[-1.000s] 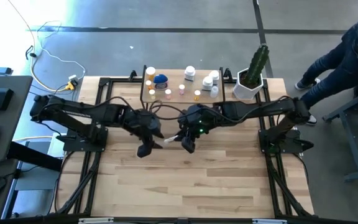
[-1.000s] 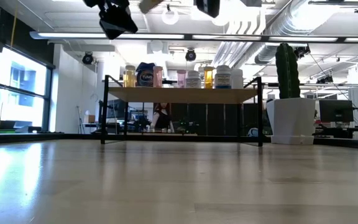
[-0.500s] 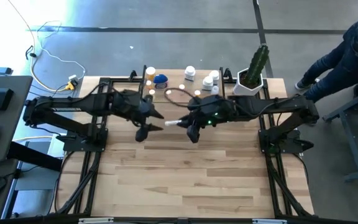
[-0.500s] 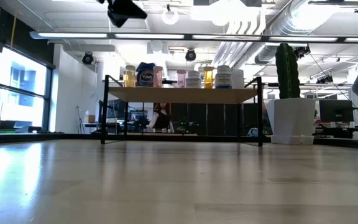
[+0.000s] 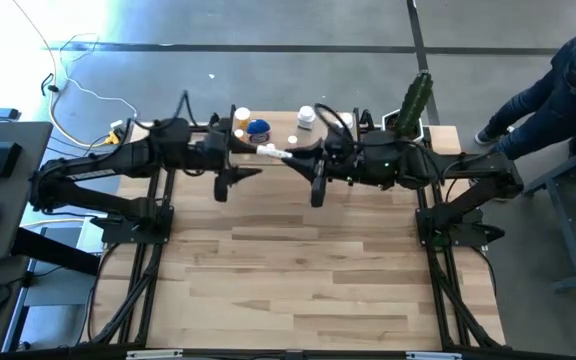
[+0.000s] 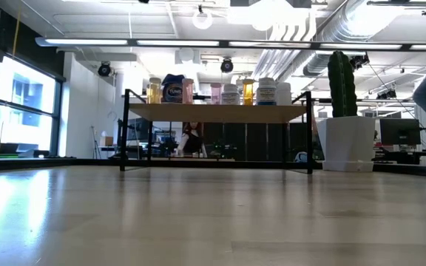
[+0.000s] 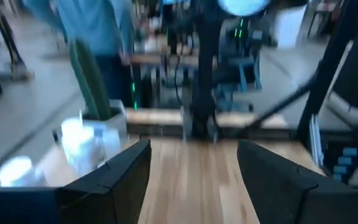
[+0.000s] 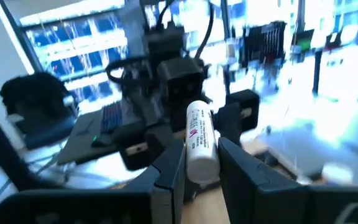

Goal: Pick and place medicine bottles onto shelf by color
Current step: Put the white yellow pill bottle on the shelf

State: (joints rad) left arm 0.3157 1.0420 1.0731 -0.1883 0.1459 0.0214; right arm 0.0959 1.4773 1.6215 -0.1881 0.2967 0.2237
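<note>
Right claw (image 8: 201, 163) of mine is squeezed tight on a white bottle (image 8: 200, 142). It is a smooth round tube with red writing down its side, and it sticks out past my two dark fingers (image 8: 166, 171). From above, the white bottle (image 5: 271, 152) lies sideways in the air, over the shelf (image 5: 286, 128), near the blue-lidded jar (image 5: 258, 127).

A second ago both my claws were out in front of the shelf, over the bare table. Now both arms have pulled back and up toward it. In the low view a black claw showed at the top edge before; now it is gone from there.

Left claw (image 7: 191, 163) holds nothing. Its two flat black fingers (image 7: 114, 174) are partly open. From above it hangs just in front of the shelf, at the end with the orange bottle (image 5: 241, 116).

On the shelf (image 6: 217, 112) the other bottles stand in a row: a yellow one (image 6: 154, 90), the blue-lidded jar (image 6: 173, 88), pink ones (image 6: 188, 91) and white ones (image 6: 266, 91). It has a pale wood board on thin black legs.

Beside the shelf, at the end far from the orange bottle, sits a white pot (image 6: 344, 142) with a tall green cactus (image 6: 340, 83). The table (image 5: 298, 270) is made of light wood strips.
</note>
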